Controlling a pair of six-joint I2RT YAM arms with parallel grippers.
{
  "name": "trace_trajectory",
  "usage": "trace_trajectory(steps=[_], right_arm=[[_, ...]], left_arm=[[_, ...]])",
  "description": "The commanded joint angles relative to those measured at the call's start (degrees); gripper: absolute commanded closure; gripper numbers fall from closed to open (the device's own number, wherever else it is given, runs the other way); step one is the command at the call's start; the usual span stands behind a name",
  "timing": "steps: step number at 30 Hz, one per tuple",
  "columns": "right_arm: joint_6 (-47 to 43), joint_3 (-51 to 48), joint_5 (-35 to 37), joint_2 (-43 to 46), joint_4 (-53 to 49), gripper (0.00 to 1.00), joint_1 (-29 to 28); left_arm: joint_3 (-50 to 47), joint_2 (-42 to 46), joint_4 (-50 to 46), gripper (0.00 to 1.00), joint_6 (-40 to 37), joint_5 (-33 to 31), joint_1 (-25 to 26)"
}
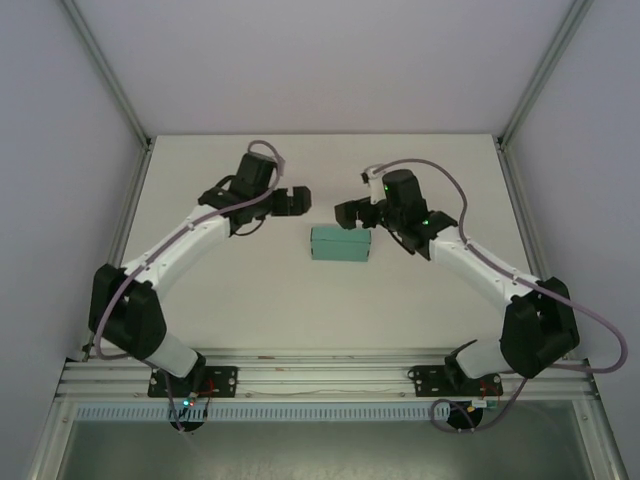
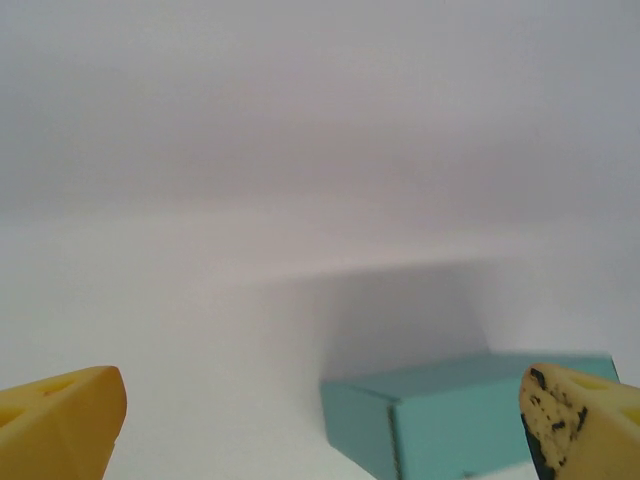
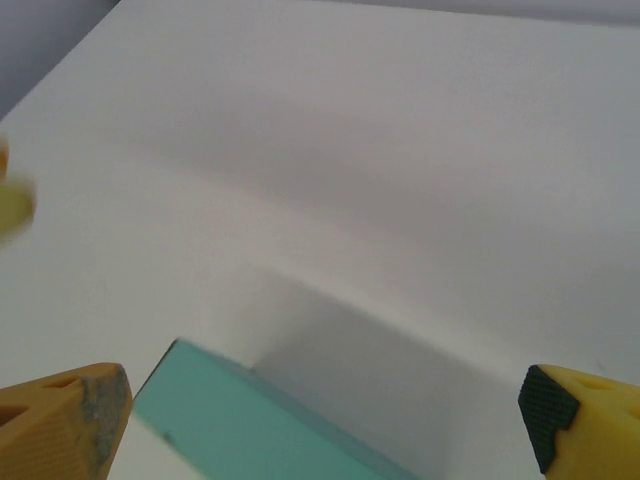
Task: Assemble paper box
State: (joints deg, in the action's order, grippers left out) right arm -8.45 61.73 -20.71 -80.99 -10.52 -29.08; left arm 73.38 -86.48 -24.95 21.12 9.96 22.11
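- My left gripper has its jaws spread wide and holds nothing.
- The small teal-green card box lies ahead of these jaws, low and toward my right yellow fingertip.
- My right gripper is also wide open and empty, with the box low in its gap, nearer the left finger.
- The box rests folded on the white table between both grippers.

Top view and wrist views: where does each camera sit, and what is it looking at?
Top external: above and behind the arms, looking down on the table, both arms, left gripper, right gripper and the box.
Left wrist: on the left wrist, looking across the table past its yellow fingers at the box.
Right wrist: on the right wrist, looking down past its fingers at the box's corner.
Shared: all three see the box.
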Motion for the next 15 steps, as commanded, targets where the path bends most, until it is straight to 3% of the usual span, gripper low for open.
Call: trace_trajectory(steps=[1,5,10,15], right_arm=[[-29.57,4.86,-9.94,-3.61,-15.23,0.00,-0.01],[-44.72,12.73,-7.36,-9.54,-27.26,0.00,-0.81],[-52.08,19.77,3.07,-16.79,-36.78,0.03,-3.58],[-52.77,23.04,7.34,-22.53,-36.76,0.08,-5.10]], left_arm=[[-1.51,3.07,2.30,0.00,2.56,-9.30,-4.37],[-6.73,6.56,1.75,0.00,3.91,-12.35,-8.76],[-14.14,11.54,1.31,0.00,5.57,-15.38,-12.01],[-17.82,14.48,1.64,0.00,5.95,-15.44,-13.30]])
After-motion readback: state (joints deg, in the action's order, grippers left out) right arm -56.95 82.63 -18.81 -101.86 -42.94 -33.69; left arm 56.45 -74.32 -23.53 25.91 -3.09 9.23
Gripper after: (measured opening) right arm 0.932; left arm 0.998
